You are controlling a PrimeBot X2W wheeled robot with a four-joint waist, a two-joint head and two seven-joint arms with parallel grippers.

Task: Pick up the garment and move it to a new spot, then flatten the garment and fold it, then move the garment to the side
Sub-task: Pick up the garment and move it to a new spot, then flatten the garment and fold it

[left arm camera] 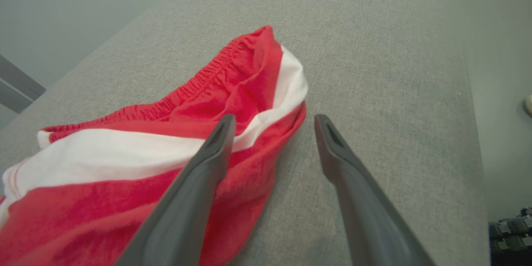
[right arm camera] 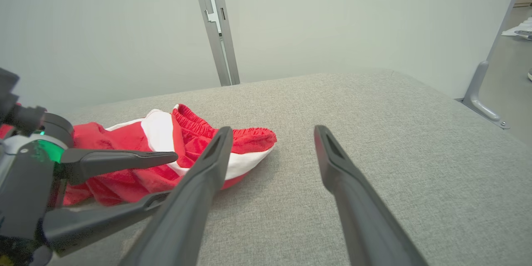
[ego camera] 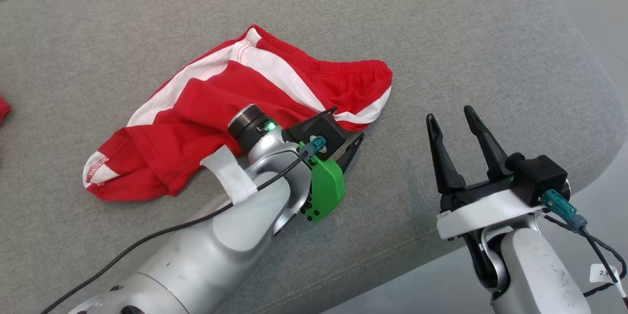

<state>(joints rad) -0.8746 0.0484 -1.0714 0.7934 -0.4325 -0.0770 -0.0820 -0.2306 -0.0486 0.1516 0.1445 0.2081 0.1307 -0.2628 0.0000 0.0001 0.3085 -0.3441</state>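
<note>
**A:** Status?

**B:** Red shorts lie crumpled left of centre on the tabletop, waistband toward the far right. Left tool is spread, straddling their near right edge, nothing pinched. Right tool is spread too, over bare surface to the right.

**A:** Grab advice?

**B:** I'd sink the left lower so one finger slides under the edge, then close on both layers. A shallow bite will likely slip.

**A:** Room?

**B:** Plenty far and right. The near edge runs close by the right tool, so I'd keep the drop away from it.
</note>
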